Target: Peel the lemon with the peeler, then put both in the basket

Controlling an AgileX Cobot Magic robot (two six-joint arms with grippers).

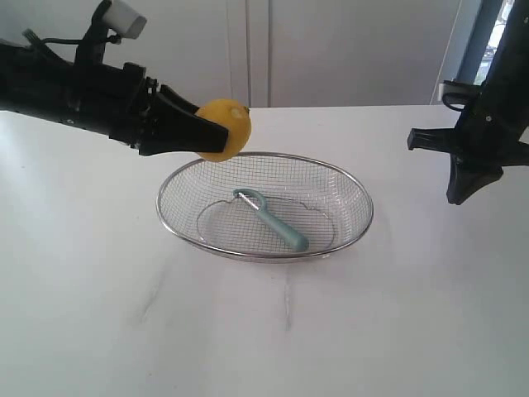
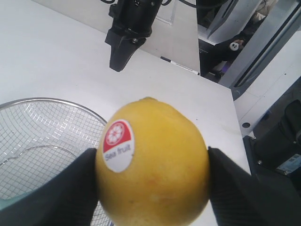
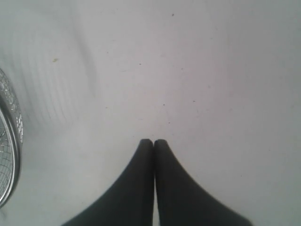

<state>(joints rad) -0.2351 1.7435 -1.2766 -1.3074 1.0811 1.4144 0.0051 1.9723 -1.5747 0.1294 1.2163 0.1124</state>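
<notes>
Exterior view: your left pincer (image 1: pixel 216 132) clamps the lemon (image 1: pixel 234 131) between its fingers, up in the air by the far-left rim of the basket (image 1: pixel 264 155). Whether it is over the rim or just behind it is hard to tell from here. The lemon's sticker (image 2: pixel 118 145) faces the left wrist camera. Your right pincer (image 1: pixel 459 192) is closed and empty, tip down, well right of the basket. White worktop (image 1: pixel 99 289), pale wall panels (image 1: pixel 331 50) behind. The peeler (image 1: pixel 273 219) lies inside the basket on the mesh, blade head toward the far side.
</notes>
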